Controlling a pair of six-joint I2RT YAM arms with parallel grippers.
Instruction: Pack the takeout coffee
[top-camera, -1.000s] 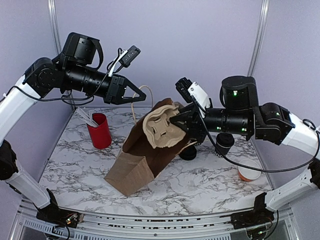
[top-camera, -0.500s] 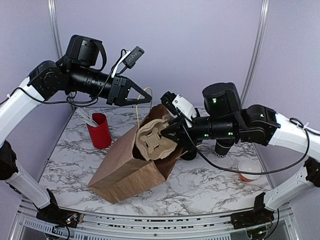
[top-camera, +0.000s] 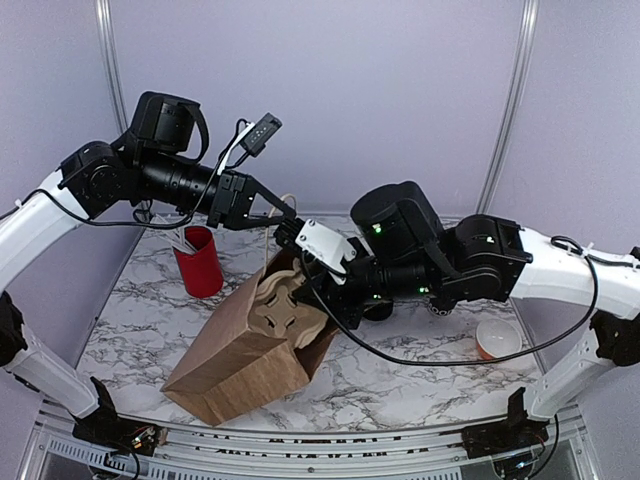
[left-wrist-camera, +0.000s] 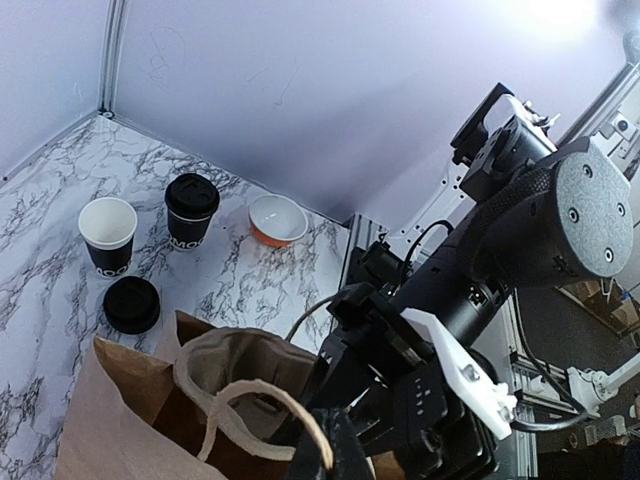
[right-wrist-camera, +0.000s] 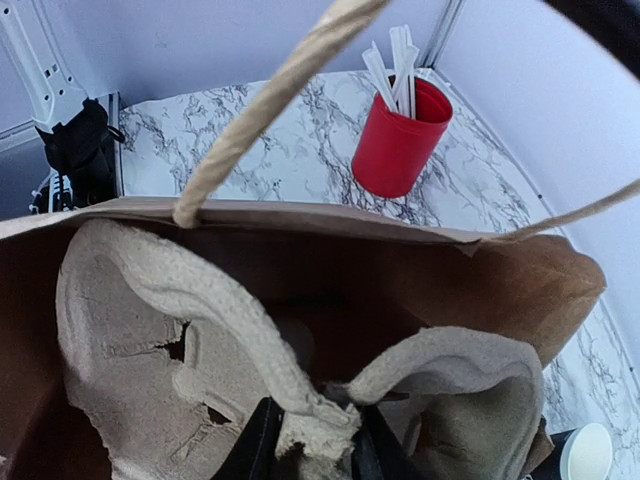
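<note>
The takeout coffee (left-wrist-camera: 190, 210), a black cup with its lid on, stands on the marble table beyond the bag, apart from both grippers. A brown paper bag (top-camera: 240, 350) leans with its mouth up. My left gripper (top-camera: 285, 210) (left-wrist-camera: 335, 450) is shut on the bag's twine handle (left-wrist-camera: 250, 395), holding it up. My right gripper (top-camera: 305, 285) (right-wrist-camera: 312, 445) is shut on the middle ridge of a beige pulp cup carrier (right-wrist-camera: 130, 340) (top-camera: 285, 305), which sits partly inside the bag's mouth. In the top view the right arm hides the coffee.
An open black cup (left-wrist-camera: 108, 235) and a loose black lid (left-wrist-camera: 132, 303) are next to the coffee. An orange bowl (top-camera: 497, 340) sits at the right. A red cup (top-camera: 198, 262) with white sticks stands left of the bag. Both arms crowd over the bag's mouth.
The right gripper has carried the cup carrier left and down into the bag's mouth. The bag has shifted left and still leans. The left gripper still holds the handle.
</note>
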